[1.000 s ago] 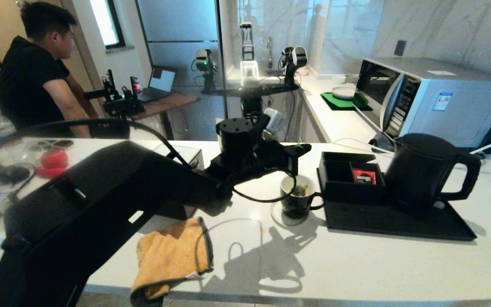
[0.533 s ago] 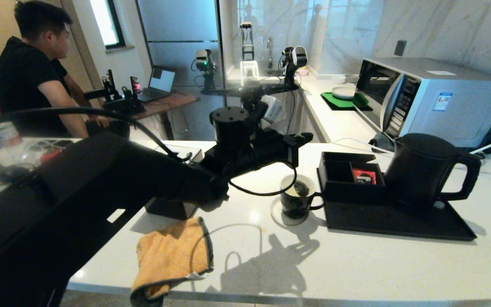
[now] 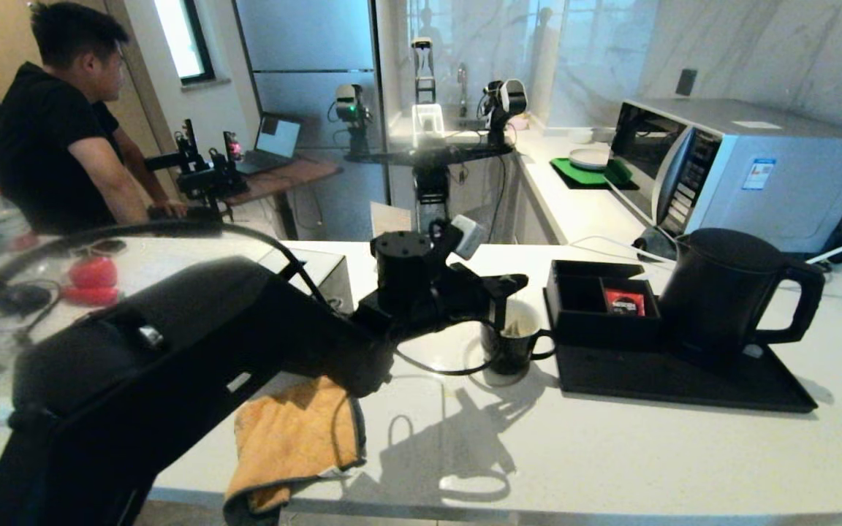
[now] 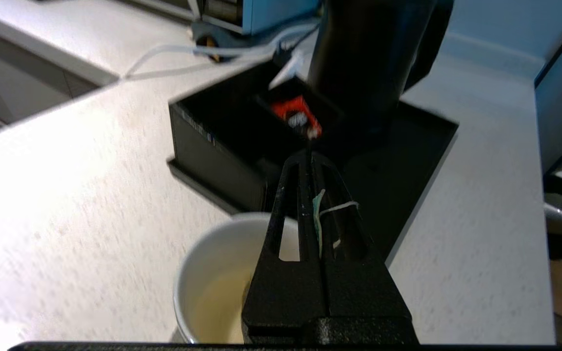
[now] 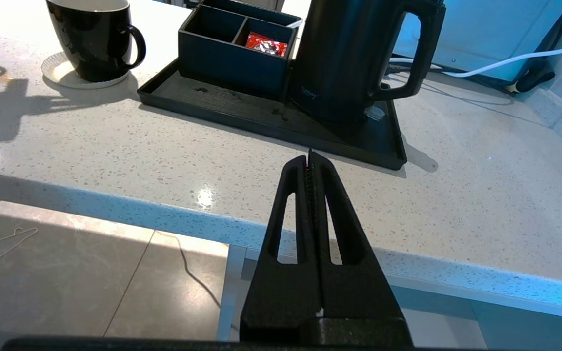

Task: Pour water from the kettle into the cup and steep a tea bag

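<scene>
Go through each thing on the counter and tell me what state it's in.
Matte black kettle: upright on its black tray, lid on.
Small black cup: upright, pale liquid inside.
Left tool: shut on the tea bag string, above the cup.
Right tool: shut, empty, off the counter.

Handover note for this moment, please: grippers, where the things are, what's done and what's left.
Left gripper: shut on the tea bag's string and tag, over the cup.
Right gripper: shut, empty, parked off the counter's front edge.
Cup: on a coaster beside the tray, pale liquid inside.
Tea bag: in the cup.
Kettle: upright on the tray, next to the box with the red sachet.
Done: water poured, kettle set back, bag in the cup.
Left: finish steeping, then release the string and pull the left arm away.
</scene>
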